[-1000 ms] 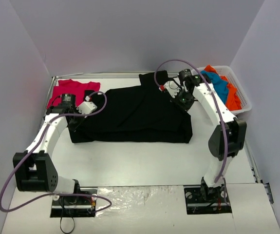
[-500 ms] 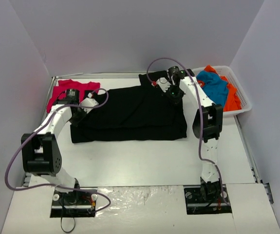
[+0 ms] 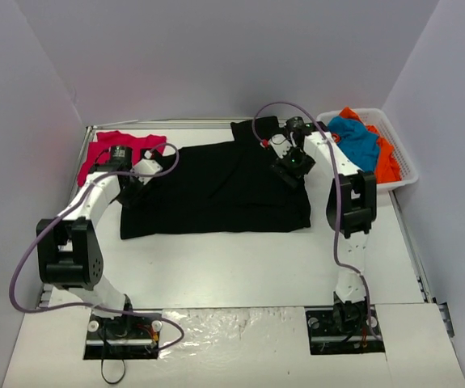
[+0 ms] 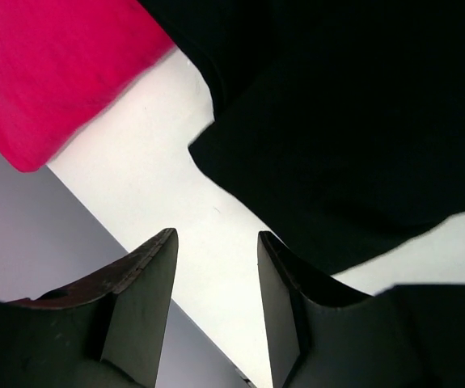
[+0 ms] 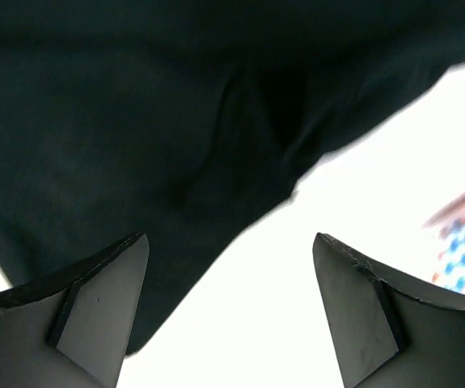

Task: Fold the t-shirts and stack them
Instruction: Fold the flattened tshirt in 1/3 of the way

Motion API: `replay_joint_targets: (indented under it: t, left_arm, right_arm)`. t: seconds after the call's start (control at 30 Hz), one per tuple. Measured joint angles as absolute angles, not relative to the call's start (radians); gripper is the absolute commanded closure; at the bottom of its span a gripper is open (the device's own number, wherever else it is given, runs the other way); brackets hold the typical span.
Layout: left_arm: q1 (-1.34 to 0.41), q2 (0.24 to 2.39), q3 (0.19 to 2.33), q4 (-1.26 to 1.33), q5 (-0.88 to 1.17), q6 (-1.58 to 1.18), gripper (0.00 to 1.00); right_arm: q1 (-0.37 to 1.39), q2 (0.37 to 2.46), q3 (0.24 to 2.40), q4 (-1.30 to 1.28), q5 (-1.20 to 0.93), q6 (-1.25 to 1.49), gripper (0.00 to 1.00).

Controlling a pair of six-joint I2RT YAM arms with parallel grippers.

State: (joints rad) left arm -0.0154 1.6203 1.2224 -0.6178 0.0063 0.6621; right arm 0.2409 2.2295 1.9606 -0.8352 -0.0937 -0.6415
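The white table carries the black t-shirt, folded flat across its middle. The red t-shirt lies just beside it at the far left corner. A basket at far right holds blue and orange shirts. The left claw hangs partly open and empty over the black shirt's left edge. The right claw is spread wide and empty over its far right corner.

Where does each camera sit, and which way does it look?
Top external: above and behind the robot, looking down on the table; the left arm and right arm show, bases nearest.
Left wrist: on the left arm, looking past the open left gripper at the black t-shirt and red t-shirt.
Right wrist: on the right arm, looking past the open right gripper at the black t-shirt.
Shared: all three see the black t-shirt.
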Motion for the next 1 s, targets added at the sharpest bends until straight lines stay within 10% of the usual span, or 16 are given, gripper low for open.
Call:
replay_joint_targets:
  t: [0.4, 1.0]
  left_arm:
    - [-0.015, 1.304, 0.937, -0.673, 0.099, 0.785, 0.62]
    - [-0.015, 1.351, 0.768, -0.664, 0.146, 0.952, 0.60]
  right_arm:
    - [0.236, 1.779, 1.541, -0.852, -0.120, -0.617, 0.21]
    - [0.235, 1.778, 1.332, -0.879, -0.191, -0.617, 0.21]
